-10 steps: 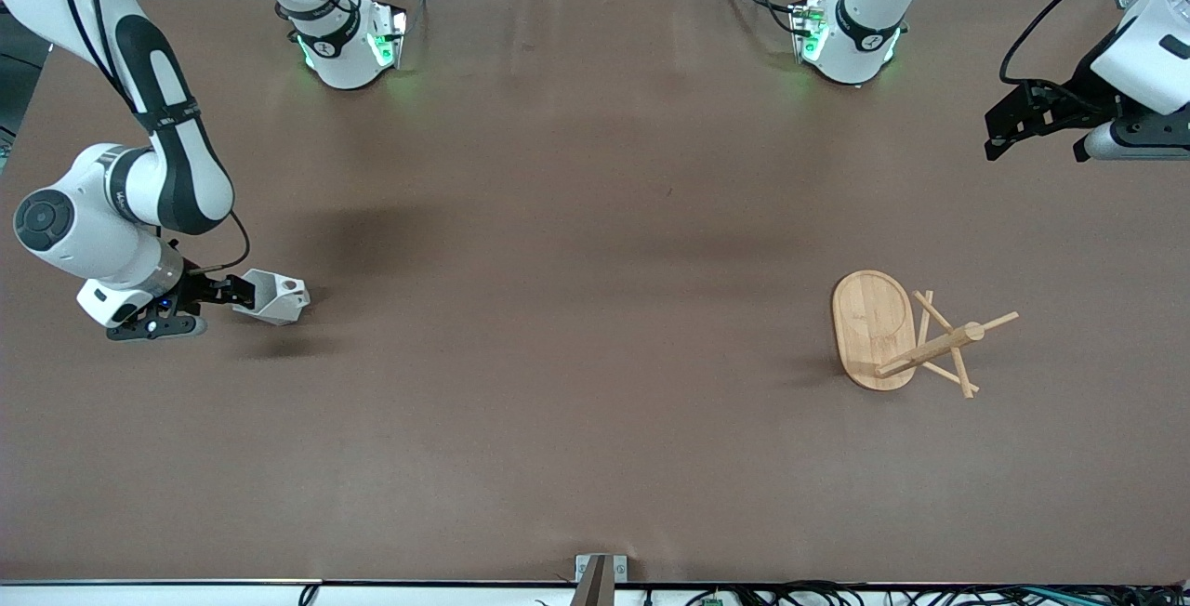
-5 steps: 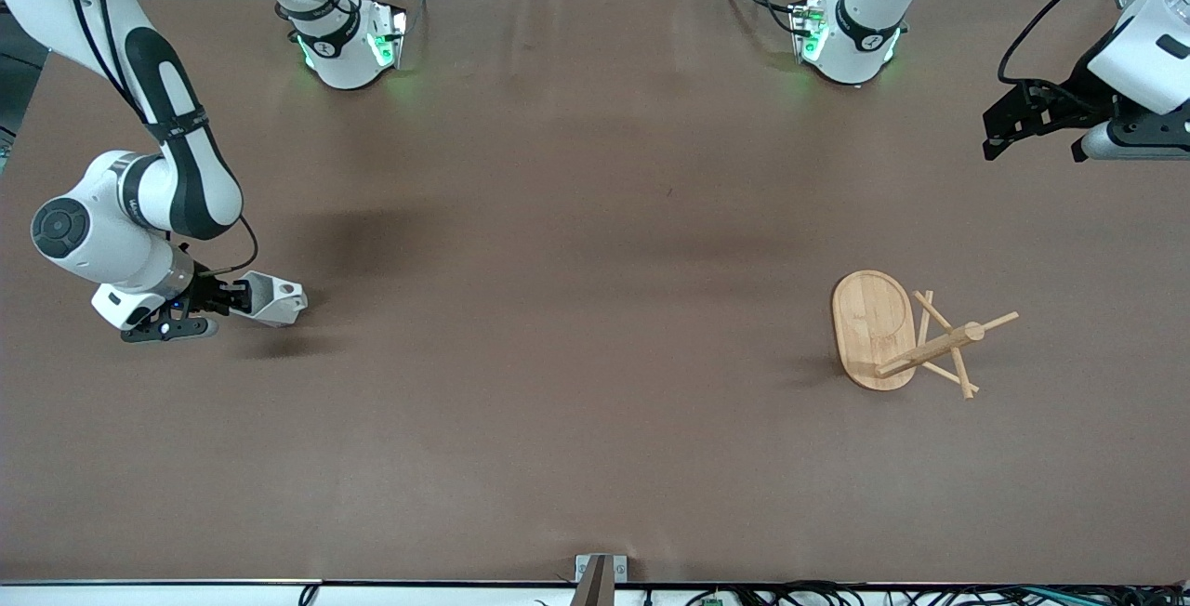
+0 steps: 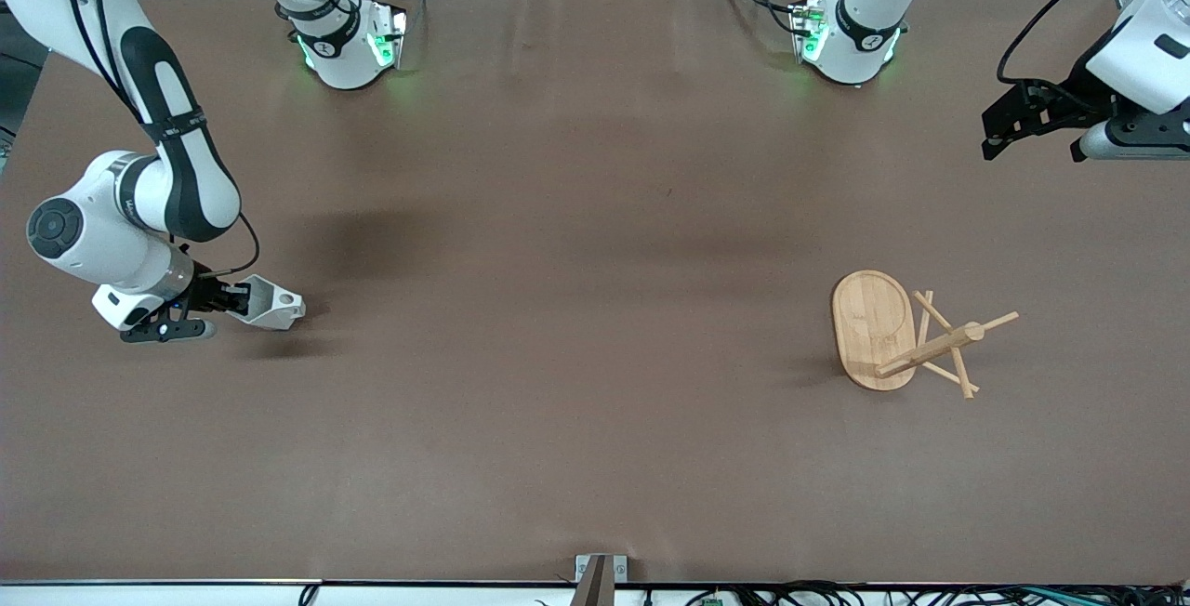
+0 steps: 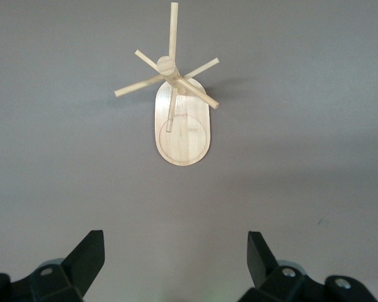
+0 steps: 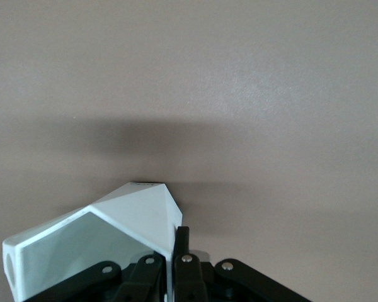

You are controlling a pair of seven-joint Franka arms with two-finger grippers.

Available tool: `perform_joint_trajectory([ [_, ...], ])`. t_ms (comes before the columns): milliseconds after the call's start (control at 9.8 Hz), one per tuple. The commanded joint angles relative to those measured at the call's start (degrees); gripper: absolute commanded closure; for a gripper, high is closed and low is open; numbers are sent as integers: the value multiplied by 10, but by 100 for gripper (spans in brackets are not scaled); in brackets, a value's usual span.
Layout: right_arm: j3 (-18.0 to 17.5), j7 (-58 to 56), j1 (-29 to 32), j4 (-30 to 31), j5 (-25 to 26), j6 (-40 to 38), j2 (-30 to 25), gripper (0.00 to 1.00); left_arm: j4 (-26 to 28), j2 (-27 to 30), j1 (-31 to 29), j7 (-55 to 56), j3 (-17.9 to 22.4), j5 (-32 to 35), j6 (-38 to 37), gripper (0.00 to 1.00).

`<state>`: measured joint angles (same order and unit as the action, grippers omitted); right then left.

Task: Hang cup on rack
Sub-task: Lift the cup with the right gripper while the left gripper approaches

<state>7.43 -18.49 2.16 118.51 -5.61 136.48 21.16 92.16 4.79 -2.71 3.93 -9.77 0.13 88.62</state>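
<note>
The white faceted cup (image 3: 270, 305) is held by its rim wall in my right gripper (image 3: 234, 301), on the table at the right arm's end; its handle hole faces up. In the right wrist view the cup (image 5: 107, 236) fills the lower part, with the fingers shut on its wall. The bamboo rack (image 3: 906, 336) stands on its oval base toward the left arm's end, with crossing pegs on its post. My left gripper (image 3: 1032, 127) is open and empty, up in the air above that end of the table. The left wrist view shows the rack (image 4: 179, 113) from above.
The brown table (image 3: 576, 309) is bare between cup and rack. The two arm bases (image 3: 344, 44) stand along the table edge farthest from the front camera. A small metal bracket (image 3: 600, 573) sits at the nearest edge.
My right gripper has shifted slightly, closing on the cup's rim and nudging it a little; its handle hole has turned. The left arm has barely moved.
</note>
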Motion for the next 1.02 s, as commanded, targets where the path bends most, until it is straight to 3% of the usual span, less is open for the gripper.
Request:
perform_joint_trajectory([
  [0, 0, 6, -2, -95, -7, -141, -30, 100, -7, -13, 9, -9, -7, -7, -5, 0],
  [204, -4, 53, -8, -187, -39, -258, -40, 100, -34, -39, 26, -7, -29, -32, -6, 0],
  [408, -19, 69, -11, -225, -139, -321, -59, 100, -35, -63, 60, 4, -59, -36, -5, 0],
  [612, -57, 95, -13, -219, -257, -324, -75, 100, -37, -77, 110, 6, -75, -36, -5, 0],
  [816, -99, 108, -16, -196, -367, -311, -74, 100, -75, -99, 160, 6, -76, -39, -4, 0],
  [918, -115, 107, -16, -175, -426, -312, -80, 100, -84, -108, 176, 28, -76, -70, -4, 0],
])
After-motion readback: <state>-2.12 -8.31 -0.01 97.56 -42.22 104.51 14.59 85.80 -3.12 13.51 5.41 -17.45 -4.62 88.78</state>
